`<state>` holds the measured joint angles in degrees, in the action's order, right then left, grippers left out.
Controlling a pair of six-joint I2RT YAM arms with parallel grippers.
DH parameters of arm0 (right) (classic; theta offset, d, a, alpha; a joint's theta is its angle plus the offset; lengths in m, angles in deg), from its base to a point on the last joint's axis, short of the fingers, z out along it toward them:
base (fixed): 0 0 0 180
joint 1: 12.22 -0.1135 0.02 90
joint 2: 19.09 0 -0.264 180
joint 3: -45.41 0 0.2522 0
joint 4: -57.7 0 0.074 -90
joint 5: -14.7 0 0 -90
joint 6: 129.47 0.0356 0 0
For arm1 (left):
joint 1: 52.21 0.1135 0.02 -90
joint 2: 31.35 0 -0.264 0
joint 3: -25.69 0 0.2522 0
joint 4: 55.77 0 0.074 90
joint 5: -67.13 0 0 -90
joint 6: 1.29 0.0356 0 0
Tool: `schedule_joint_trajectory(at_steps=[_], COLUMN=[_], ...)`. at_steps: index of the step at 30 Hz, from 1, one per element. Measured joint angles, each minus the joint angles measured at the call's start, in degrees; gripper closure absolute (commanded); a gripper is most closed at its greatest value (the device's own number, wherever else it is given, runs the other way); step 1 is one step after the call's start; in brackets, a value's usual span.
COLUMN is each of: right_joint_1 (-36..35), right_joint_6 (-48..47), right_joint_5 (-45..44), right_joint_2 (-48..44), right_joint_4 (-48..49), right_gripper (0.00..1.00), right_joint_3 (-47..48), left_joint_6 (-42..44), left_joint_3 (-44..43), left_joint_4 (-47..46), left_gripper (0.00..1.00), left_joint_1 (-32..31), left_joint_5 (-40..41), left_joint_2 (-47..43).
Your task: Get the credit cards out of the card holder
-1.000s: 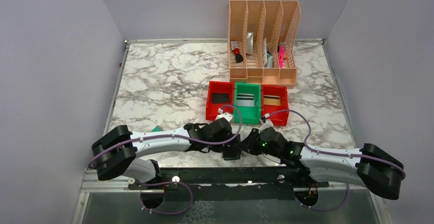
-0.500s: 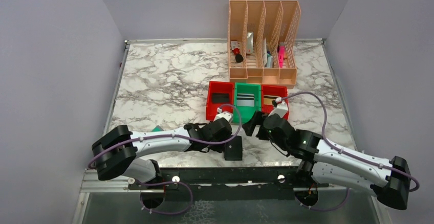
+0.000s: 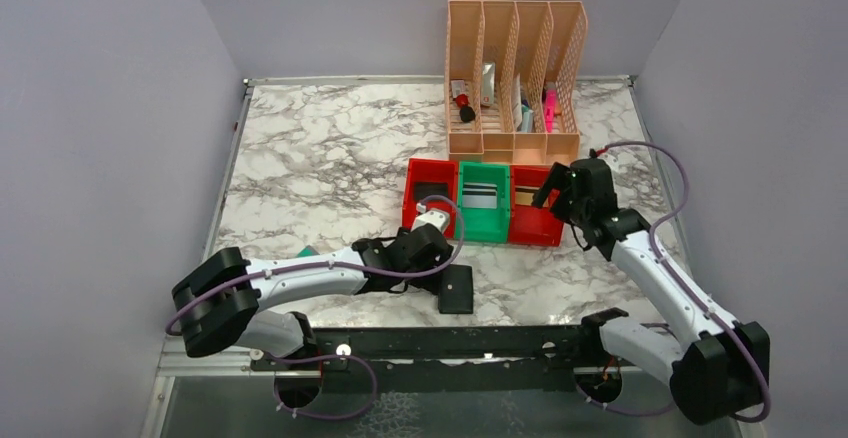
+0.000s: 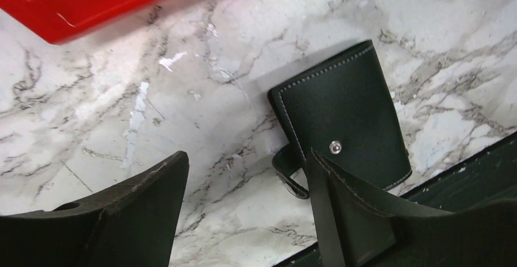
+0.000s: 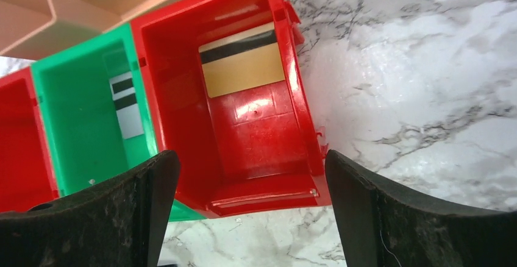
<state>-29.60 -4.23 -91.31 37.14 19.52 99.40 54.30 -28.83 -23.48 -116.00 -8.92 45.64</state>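
The card holder is a small black wallet lying closed on the marble near the front rail. In the left wrist view the card holder shows its snap stud and its strap tab curling out at the side. My left gripper hovers just left of it, open with only marble between the fingers. A gold credit card with a black stripe lies in the right red bin. A white striped card lies in the green bin. My right gripper hangs open above the right red bin.
Three small bins sit in a row mid-table: left red bin with a dark card, green bin, right red bin. A peach file rack stands behind them. The black rail runs along the front edge.
Both grippers opened. The card holder was let go and now lies on the marble. My right arm swung up and back to the right red bin; the left gripper drew slightly back.
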Motion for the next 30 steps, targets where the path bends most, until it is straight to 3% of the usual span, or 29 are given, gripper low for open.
schedule_joint_trajectory(at_steps=[10,16,30], right_joint_1=[4.5,4.5,4.7], right_joint_6=[-3.3,-4.1,-3.7], right_joint_5=[9.3,11.0,17.4], right_joint_2=[13.0,15.3,19.3], right_joint_4=[6.4,8.6,12.6], right_gripper=[0.06,0.06,0.06], right_joint_3=[1.4,2.5,4.4], left_joint_6=[3.2,5.4,7.3], left_joint_3=[0.2,0.4,0.3], left_joint_4=[-3.5,-6.6,-8.6], left_gripper=[0.19,0.19,0.22], left_joint_1=[8.4,13.1,17.4], left_joint_5=[-4.1,-7.5,-8.8], left_joint_2=[-2.2,-2.1,2.7])
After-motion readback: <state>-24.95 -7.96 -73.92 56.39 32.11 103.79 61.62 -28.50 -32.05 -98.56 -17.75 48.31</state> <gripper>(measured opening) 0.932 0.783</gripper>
